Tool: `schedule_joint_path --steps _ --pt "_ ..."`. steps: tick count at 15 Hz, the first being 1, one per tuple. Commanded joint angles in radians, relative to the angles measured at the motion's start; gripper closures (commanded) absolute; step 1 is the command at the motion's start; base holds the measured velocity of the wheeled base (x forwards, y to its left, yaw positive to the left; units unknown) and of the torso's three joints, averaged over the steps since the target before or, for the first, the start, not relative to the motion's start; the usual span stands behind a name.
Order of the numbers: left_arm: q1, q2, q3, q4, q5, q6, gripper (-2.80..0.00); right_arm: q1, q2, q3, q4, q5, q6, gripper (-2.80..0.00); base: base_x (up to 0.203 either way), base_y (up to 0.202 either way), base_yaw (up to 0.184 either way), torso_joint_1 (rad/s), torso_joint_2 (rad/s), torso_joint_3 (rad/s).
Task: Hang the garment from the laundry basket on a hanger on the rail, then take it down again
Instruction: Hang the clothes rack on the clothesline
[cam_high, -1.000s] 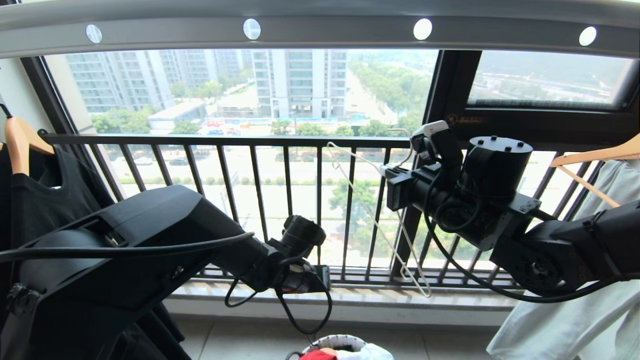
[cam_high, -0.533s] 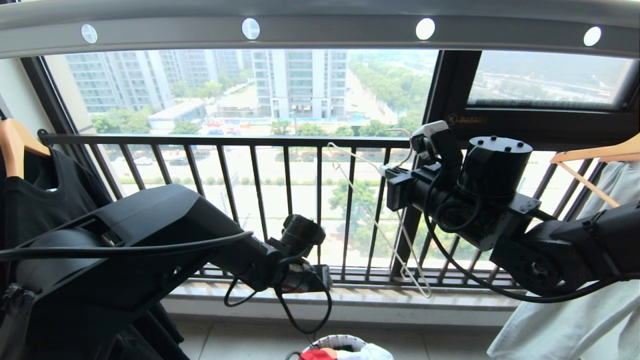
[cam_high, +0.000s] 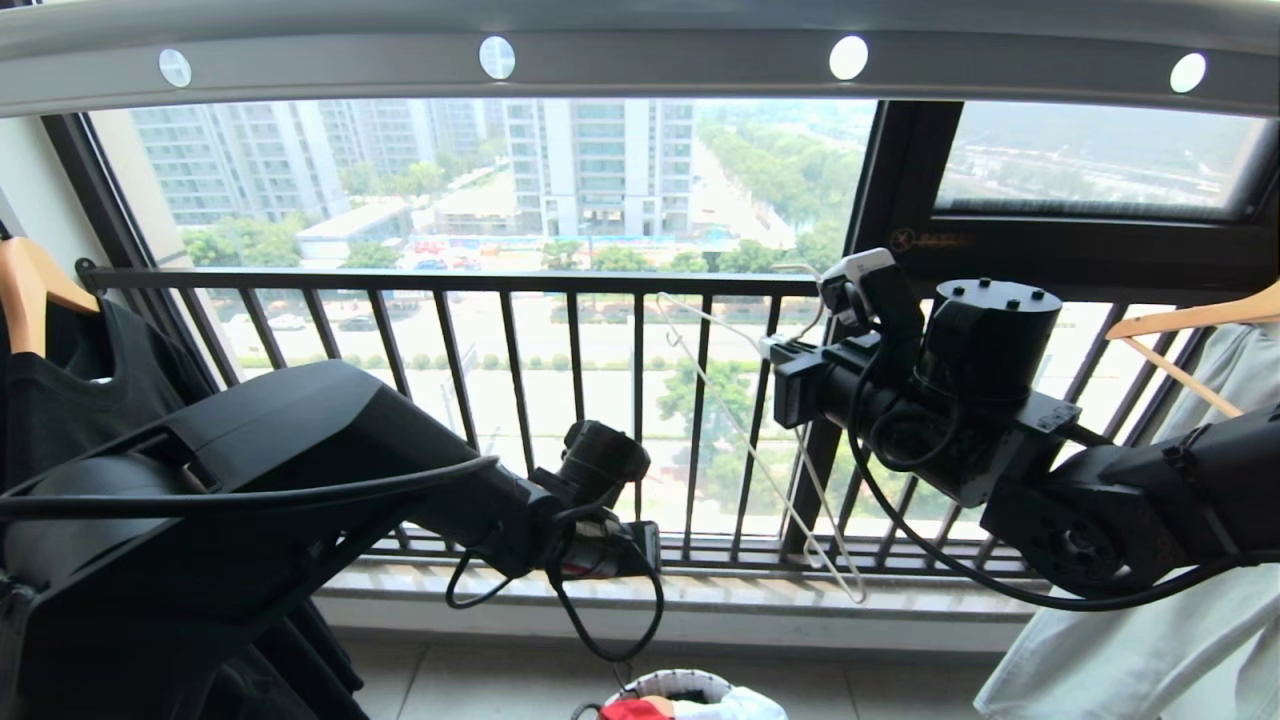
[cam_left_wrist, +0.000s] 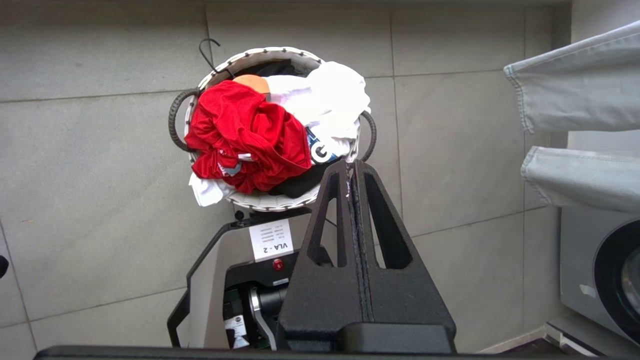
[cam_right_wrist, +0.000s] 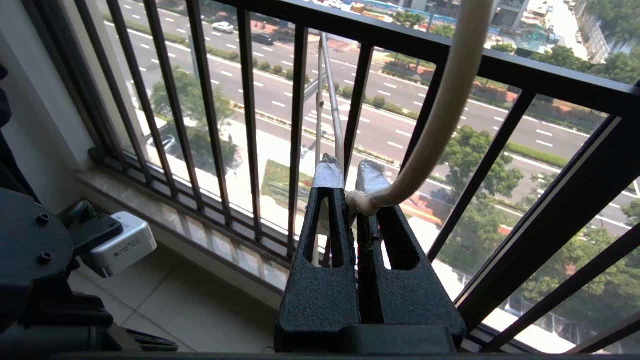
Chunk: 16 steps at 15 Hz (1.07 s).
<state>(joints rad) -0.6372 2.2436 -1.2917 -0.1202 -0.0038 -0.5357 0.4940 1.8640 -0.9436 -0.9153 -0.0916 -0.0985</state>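
Clearly the garment (cam_left_wrist: 247, 135), crumpled red mesh heaped at nine o'clock in the laundry basket (cam_left_wrist: 272, 201), will be light, limp and slippery (best pinched at a raised fold). Above it, the left gripper (cam_left_wrist: 353, 167) has its jaws closed on nothing. Farther out, the right gripper (cam_right_wrist: 350, 175) clamps the hanger (cam_high: 760, 460).

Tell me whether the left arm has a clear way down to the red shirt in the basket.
Probably yes. The left gripper, shut and empty, hangs above the basket; the red shirt lies on top, uncovered. It must open first.
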Motion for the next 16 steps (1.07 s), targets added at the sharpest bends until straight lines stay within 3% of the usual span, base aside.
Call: schedule_joint_path --steps 1,9,13,16 --pt "-0.001 -0.035 0.0 -0.001 -0.001 -0.004 0.0 0.006 -0.014 0.033 -0.006 0.0 -0.002 0.0 0.0 0.0 0.0 0.0 0.0 0.0" --pt "0.0 -0.348 0.0 0.112 -0.002 -0.007 0.0 0.072 -0.247 0.224 0.012 -0.036 -0.036 0.0 0.0 0.0 0.0 0.0 0.0 0.0" --pt "-0.021 -0.473 -0.001 0.216 -0.002 -0.001 0.0 0.098 -0.406 0.208 0.177 -0.067 -0.119 0.0 0.0 0.0 0.0 0.0 0.0 0.0" --pt "-0.025 -0.511 -0.001 0.218 -0.001 0.0 0.0 0.135 -0.487 0.109 0.321 -0.111 -0.158 0.0 0.0 0.0 0.0 0.0 0.0 0.0"
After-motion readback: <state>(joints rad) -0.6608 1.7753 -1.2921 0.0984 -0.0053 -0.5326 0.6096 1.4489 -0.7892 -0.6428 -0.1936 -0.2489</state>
